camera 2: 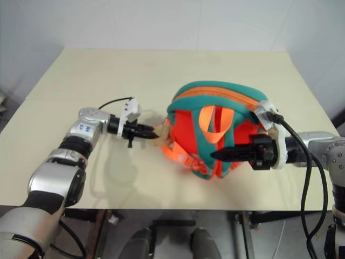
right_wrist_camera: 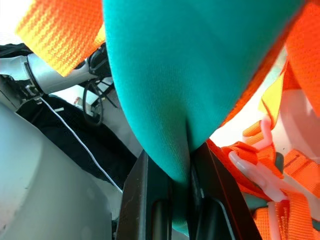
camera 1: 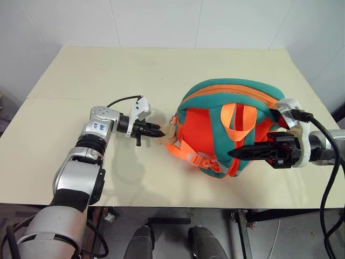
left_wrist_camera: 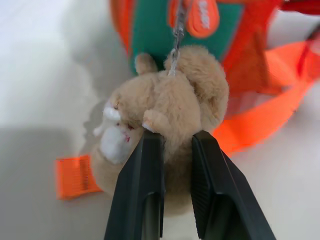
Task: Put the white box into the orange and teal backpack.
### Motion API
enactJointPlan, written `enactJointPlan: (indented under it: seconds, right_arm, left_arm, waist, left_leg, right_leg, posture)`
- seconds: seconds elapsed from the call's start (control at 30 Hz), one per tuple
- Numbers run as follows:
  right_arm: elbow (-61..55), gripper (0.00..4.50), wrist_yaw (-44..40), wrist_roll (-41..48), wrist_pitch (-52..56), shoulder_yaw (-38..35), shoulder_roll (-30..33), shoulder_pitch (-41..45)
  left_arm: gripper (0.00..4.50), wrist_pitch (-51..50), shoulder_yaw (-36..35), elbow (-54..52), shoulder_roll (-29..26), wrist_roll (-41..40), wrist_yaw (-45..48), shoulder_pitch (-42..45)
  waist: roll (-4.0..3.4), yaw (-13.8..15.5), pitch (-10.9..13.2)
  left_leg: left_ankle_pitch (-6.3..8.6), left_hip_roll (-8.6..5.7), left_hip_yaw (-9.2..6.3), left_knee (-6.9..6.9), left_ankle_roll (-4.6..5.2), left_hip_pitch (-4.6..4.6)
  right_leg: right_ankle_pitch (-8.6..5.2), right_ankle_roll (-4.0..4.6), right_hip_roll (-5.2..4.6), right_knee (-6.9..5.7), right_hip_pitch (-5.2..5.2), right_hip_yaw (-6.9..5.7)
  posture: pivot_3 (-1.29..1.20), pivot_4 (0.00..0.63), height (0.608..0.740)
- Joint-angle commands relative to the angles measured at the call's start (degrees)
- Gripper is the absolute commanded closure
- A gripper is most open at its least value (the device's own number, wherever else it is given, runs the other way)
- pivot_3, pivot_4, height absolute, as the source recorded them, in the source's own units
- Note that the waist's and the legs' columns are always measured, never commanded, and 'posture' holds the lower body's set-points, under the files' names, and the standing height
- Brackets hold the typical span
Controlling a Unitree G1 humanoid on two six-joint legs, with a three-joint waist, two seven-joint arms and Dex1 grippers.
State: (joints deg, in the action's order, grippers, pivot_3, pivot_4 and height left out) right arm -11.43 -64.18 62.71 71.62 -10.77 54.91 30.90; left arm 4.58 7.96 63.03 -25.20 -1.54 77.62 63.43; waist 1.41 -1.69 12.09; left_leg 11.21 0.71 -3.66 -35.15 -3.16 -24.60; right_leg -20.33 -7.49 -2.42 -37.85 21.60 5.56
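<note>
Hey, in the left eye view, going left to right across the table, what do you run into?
Left end effector → tan plush toy pinched in it → orange and teal backpack → right end effector, clamped on the backpack's teal trim.

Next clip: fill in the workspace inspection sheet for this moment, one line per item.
Surface: pale table, bare away from the backpack.
Job's things: orange and teal backpack lies on the table, straps upward; white box nothing seen.
Clutter: nothing seen.
Hands: left hand shut on the tan plush toy hanging from the backpack's zipper pull; right hand shut on a fold of the backpack's teal trim.
Cables: black cable runs from the right wrist off the table edge; a short black one loops at the left wrist.
Surroundings: white wall panels behind the table.
</note>
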Motion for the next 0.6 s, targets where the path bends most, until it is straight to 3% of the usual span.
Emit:
enactJointPlan:
  seconds: [0.03, 0.23, 0.43, 0.6]
  right_arm:
    - [-2.84, 4.14, 2.50, -7.00, -9.22, -0.18, -0.79, -1.98]
    - [-5.33, 2.16, 4.93, -12.16, -19.12, -2.79, -3.05, -5.70]
    - [-7.53, 0.13, 2.17, -18.64, -28.74, -7.60, 0.05, -17.11]
    - [-5.62, 0.03, 0.88, -21.19, -34.11, -13.06, 0.66, -22.66]
  left_arm:
    - [3.64, 2.14, 0.42, -6.01, -3.32, 0.59, 2.80, -6.24]
    - [1.95, -4.77, -4.86, -26.28, -9.29, -6.88, 4.37, -16.19]
    - [0.08, -16.62, -9.79, -49.63, -14.68, -15.55, 3.12, -31.54]
    - [0.01, -16.91, -13.56, -55.28, -15.55, -18.27, -0.31, -38.10]
  waist:
    - [0.00, -0.11, 0.00]
    - [0.00, -0.45, 0.00]
    - [0.02, 0.46, 0.01]
    - [0.02, 0.37, 0.02]
  left_leg:
    - [0.02, 0.01, 0.04, 0.05, -0.01, 0.15]
    - [0.02, 0.08, 0.10, 0.14, -0.02, 0.22]
    - [0.05, 0.11, 0.07, 0.15, 0.00, 0.16]
    - [0.01, 0.05, 0.09, 0.07, 0.07, 0.28]
  right_leg:
    - [0.00, 0.00, 0.00, 0.03, -0.11, 0.03]
    - [-0.02, 0.03, 0.02, -0.02, -0.08, 0.08]
    - [-0.05, 0.05, -0.06, 0.06, -0.09, 0.07]
    - [0.00, 0.03, -0.16, 0.10, -0.30, 0.06]
  posture:
    - [0.00, 0.150, 0.740]
    - [0.00, 0.150, 0.740]
    - [0.00, 0.150, 0.740]
    - [0.00, 0.150, 0.740]
